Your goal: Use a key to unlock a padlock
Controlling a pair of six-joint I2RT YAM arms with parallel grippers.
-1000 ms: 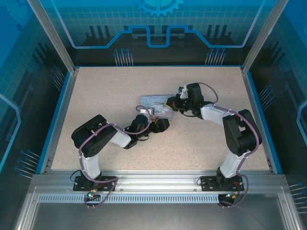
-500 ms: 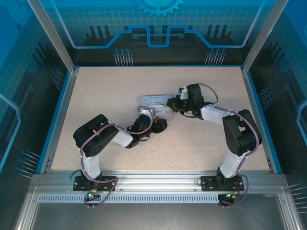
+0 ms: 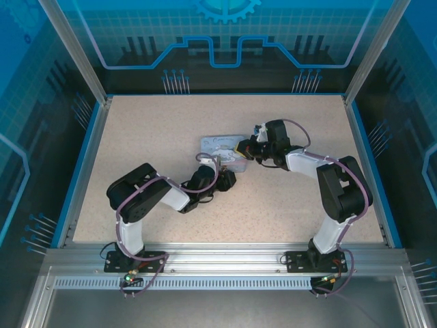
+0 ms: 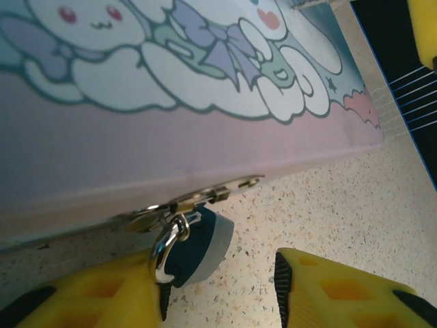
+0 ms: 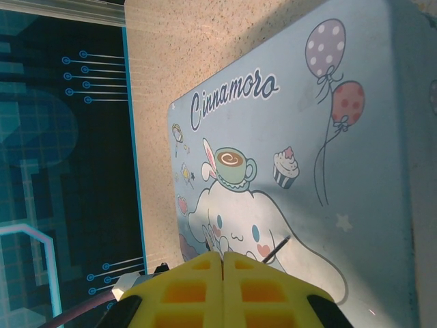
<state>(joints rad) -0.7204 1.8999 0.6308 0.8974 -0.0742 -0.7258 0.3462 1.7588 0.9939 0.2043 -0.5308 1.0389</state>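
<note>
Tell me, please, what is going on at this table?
A small padlock hangs on the clasp of a tin. The left gripper has its fingers on either side of the padlock, not yet closed on it. The right gripper, shut, holds a thin key over the tin, away from the padlock.

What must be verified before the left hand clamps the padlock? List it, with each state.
1. The padlock lies between the fingers of the left hand: ok.
2. Both fingers touch it: not ok, gap on one side.
3. Its shackle hooks the hasp of the tin: ok.
4. The right hand is shut on the key: ok.
5. Keyhole faces the key: cannot tell.
</note>
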